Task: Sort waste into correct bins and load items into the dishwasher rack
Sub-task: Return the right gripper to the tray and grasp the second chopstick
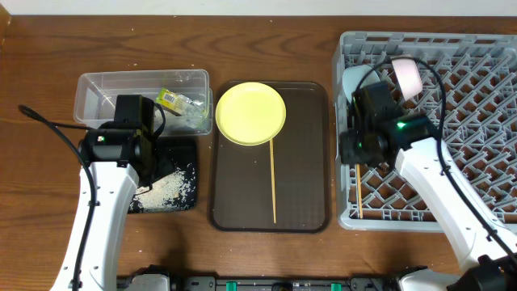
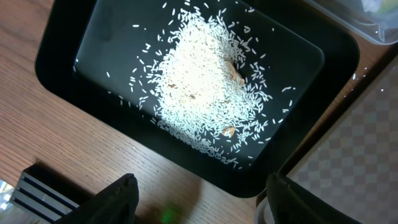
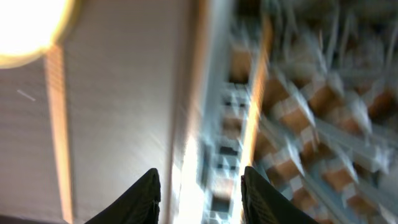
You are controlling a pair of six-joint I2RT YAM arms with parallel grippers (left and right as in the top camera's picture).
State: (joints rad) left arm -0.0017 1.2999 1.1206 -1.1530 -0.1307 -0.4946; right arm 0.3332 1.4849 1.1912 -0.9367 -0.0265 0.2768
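The black tray holds a heap of white rice. In the left wrist view the rice fills the middle of the black tray. My left gripper is open and empty, over the black tray. The clear tub holds the green-and-yellow wrapper. The yellow plate and one chopstick lie on the brown tray. My right gripper is open and empty above the left edge of the grey rack; that view is blurred.
A light blue bowl and a pink bowl stand in the rack's back left part. A thin orange streak lies in the rack, too blurred to identify. The cup is not in view.
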